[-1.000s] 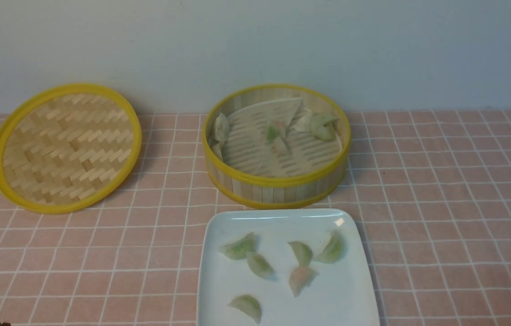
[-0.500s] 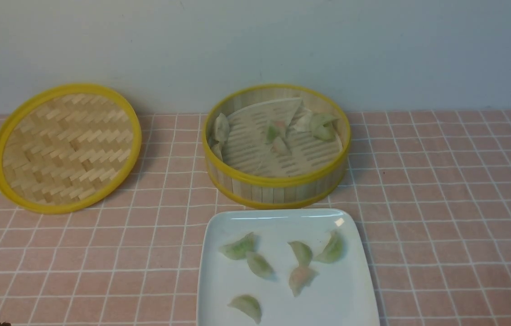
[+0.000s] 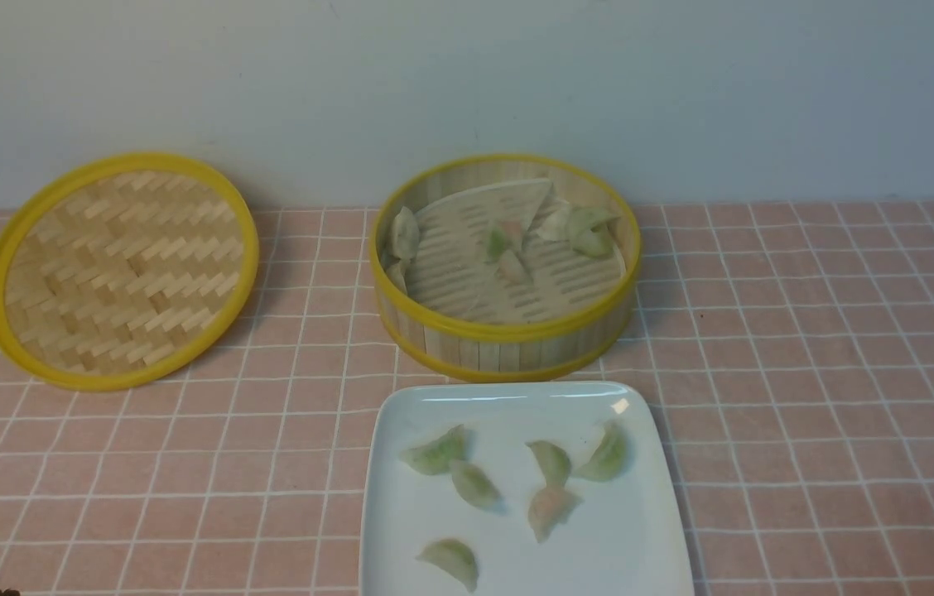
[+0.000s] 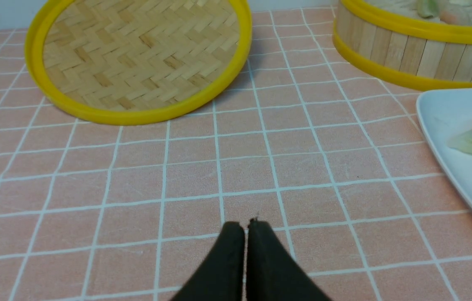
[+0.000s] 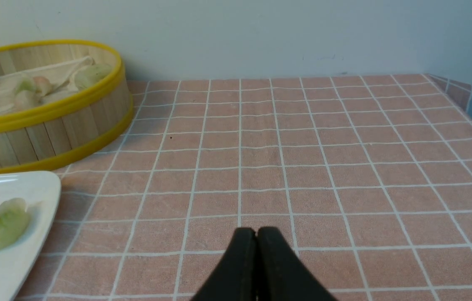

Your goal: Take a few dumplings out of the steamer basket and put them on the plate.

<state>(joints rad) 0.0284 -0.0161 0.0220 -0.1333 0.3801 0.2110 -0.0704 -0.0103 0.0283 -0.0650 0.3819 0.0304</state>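
The steamer basket [image 3: 508, 335] stands at the back centre with several dumplings [image 3: 587, 222] on its slatted floor. It also shows in the left wrist view [image 4: 407, 54] and the right wrist view [image 5: 47, 133]. The white plate [image 3: 641, 530] lies in front of it, holding several dumplings [image 3: 436, 451]. My left gripper [image 4: 245, 225] is shut and empty over the tablecloth, left of the plate [image 4: 449, 113]. My right gripper [image 5: 256, 230] is shut and empty, right of the plate [image 5: 14, 263]. Neither gripper shows in the front view.
The flat woven lid [image 3: 121, 269] with its yellow rim lies at the back left, also in the left wrist view [image 4: 135, 58]. A pink checked tablecloth [image 3: 831, 372] covers the table. A pale wall stands behind, and the table's right edge [image 5: 466, 96] meets a side wall.
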